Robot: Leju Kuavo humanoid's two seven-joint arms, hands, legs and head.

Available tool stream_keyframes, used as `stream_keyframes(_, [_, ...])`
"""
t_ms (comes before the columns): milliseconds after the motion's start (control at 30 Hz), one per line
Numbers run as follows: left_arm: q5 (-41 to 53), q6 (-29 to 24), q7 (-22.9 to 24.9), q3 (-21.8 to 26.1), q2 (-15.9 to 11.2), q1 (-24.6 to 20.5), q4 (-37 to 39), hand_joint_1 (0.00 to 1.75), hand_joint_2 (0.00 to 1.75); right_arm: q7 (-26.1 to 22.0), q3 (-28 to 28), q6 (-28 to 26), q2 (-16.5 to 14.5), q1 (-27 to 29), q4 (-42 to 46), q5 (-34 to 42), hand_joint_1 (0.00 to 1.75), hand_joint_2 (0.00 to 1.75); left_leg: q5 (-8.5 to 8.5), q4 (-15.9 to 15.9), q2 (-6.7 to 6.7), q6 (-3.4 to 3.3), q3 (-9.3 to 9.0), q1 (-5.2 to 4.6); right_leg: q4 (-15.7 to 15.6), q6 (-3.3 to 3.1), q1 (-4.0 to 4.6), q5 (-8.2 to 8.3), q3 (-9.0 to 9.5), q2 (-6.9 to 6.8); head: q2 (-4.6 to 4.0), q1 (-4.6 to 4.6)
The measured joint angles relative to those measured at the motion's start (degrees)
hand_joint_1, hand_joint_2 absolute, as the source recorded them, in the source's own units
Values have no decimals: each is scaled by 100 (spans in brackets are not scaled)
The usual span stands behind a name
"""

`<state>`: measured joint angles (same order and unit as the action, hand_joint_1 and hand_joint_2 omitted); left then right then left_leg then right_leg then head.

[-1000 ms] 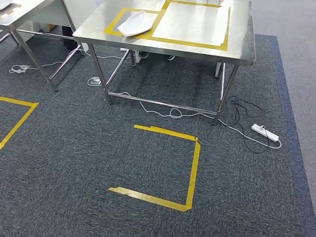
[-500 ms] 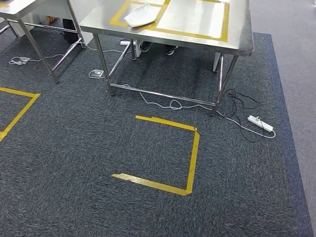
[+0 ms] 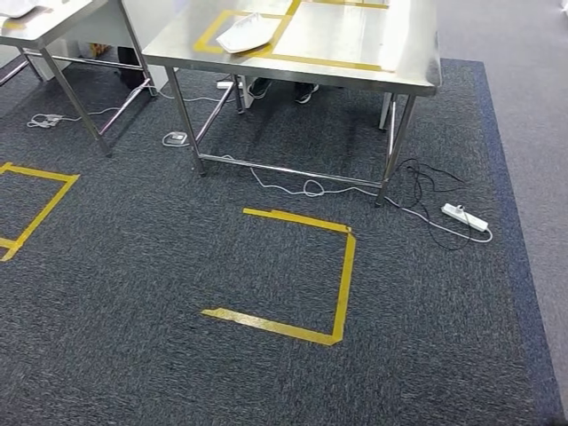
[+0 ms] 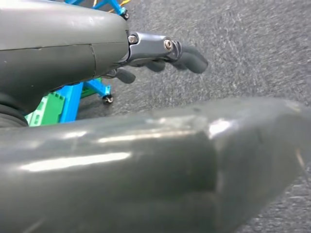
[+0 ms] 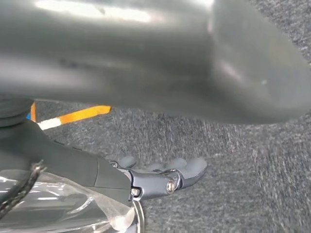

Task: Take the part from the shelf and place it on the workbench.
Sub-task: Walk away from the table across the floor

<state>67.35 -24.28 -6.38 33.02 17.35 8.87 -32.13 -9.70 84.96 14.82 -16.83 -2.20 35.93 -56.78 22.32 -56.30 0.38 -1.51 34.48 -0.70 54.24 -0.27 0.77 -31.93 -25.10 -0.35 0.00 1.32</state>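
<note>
My left hand hangs over the carpet with its fingers stretched out and apart, holding nothing. My right hand hangs likewise, fingers extended; something clear and glossy is wrapped around the wrist, and the hand holds nothing. A white part lies on the workbench, across the yellow tape.

Bright even light; glare on the workbench, wrist views blurred.
</note>
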Motion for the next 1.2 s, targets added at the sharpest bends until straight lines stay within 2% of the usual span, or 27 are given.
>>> stream_keyframes(33, [1,1,0,4,1,-1,0,0,0,-1,1,-1,0,0,0,0,0,0,14,6,1,45,2,6,7,-4,0,2,-12,-2,0,1])
stream_keyframes(67, [2,1,0,7,1,-1,0,0,0,-1,2,-1,0,-1,-1,0,0,0,-14,4,1,52,8,7,11,-5,-1,1,-18,-4,0,-1])
stream_keyframes(100, [2,1,-1,10,1,-1,0,0,0,-1,2,-1,0,-1,-1,0,0,0,-8,4,1,38,11,6,12,-6,-1,1,-22,-4,0,-1])
stream_keyframes(1033, [42,-13,-44,160,5,-9,5,0,0,-97,4,-6,0,-23,-17,-25,0,0,-6,-1,1,41,67,-5,11,0,-20,3,-72,-3,0,2])
stream_keyframes(1133, [47,-18,-33,163,3,-9,7,0,0,-96,4,-69,0,-24,-17,-67,0,0,24,-35,-2,-35,80,-32,-10,60,-47,12,-68,-15,0,-2])
stream_keyframes(1200, [48,-27,-18,166,5,-9,7,0,0,-96,4,-121,0,-26,-16,-102,0,0,-9,56,0,-94,46,-19,-20,106,-40,-3,-53,-15,0,-3])
